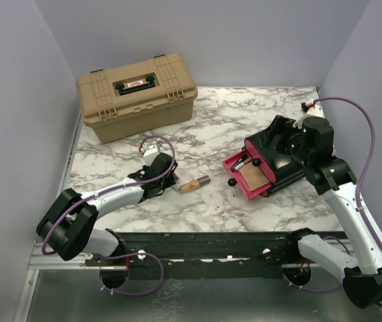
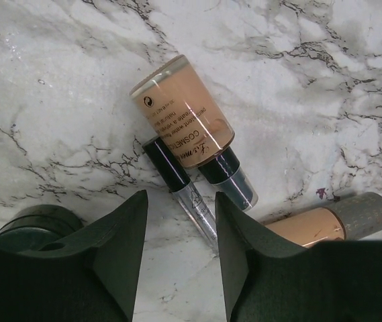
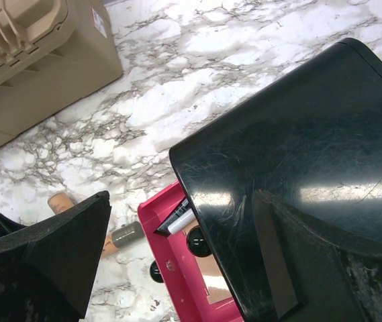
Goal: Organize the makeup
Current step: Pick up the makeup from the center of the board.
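Note:
My left gripper (image 2: 180,208) is open, low over the marble, and also shows in the top view (image 1: 170,177). A slim clear tube with a black cap (image 2: 185,190) lies between its fingertips. A peach foundation bottle with a dark cap (image 2: 185,114) lies just beyond, and a peach tube with a grey cap (image 2: 331,221) lies to the right; this cluster (image 1: 195,183) is mid-table. My right gripper (image 3: 182,198) is open above the black box (image 3: 298,147). Its open pink drawer (image 3: 167,261) holds a copper-pink compact (image 1: 252,176) and a black-and-white tube (image 3: 177,219).
A tan latched toolbox (image 1: 135,96) stands at the back left. The black box (image 1: 283,159) sits at the right, its drawer (image 1: 234,166) pulled out toward the middle, with black knobs on its front. Grey walls enclose the table.

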`<state>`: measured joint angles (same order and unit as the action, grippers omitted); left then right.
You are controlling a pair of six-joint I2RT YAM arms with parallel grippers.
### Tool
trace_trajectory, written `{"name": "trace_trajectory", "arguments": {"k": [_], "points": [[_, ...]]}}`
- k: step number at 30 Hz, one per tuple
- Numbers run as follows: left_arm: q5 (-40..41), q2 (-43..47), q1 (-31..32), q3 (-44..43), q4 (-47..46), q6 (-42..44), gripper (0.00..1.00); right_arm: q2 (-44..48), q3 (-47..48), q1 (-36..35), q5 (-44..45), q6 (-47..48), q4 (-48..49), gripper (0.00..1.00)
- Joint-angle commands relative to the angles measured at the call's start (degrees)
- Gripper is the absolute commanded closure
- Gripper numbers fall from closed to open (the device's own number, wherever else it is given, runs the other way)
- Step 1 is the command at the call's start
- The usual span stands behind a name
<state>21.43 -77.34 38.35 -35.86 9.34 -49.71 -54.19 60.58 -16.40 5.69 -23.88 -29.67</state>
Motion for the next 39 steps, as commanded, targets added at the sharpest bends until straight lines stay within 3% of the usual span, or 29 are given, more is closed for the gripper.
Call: {"name": "trace_trajectory", "arguments": {"k": [1, 15, 24, 39], "points": [[-0.7, -2.2, -0.2, -0.3, -1.7, 0.1, 0.55, 0.7, 1.2, 0.2, 0.5, 0.9, 0.0, 0.07], [0.7, -5.2, -0.1, -2.4, -2.5, 0.0, 0.57, 1.1, 0.5, 0.2, 0.7, 1.1, 0.0, 0.07], [0.0, -5.9, -0.1, -1.9, -2.7, 1.2, 0.7, 0.8, 0.4, 0.2, 1.0, 1.3, -0.2, 0.07], [1.0, -8.0, -0.2, -1.8, -2.7, 2.5, 0.69, 0.4, 0.2, 0.2, 0.9, 1.5, -0.2, 0.07]]}}
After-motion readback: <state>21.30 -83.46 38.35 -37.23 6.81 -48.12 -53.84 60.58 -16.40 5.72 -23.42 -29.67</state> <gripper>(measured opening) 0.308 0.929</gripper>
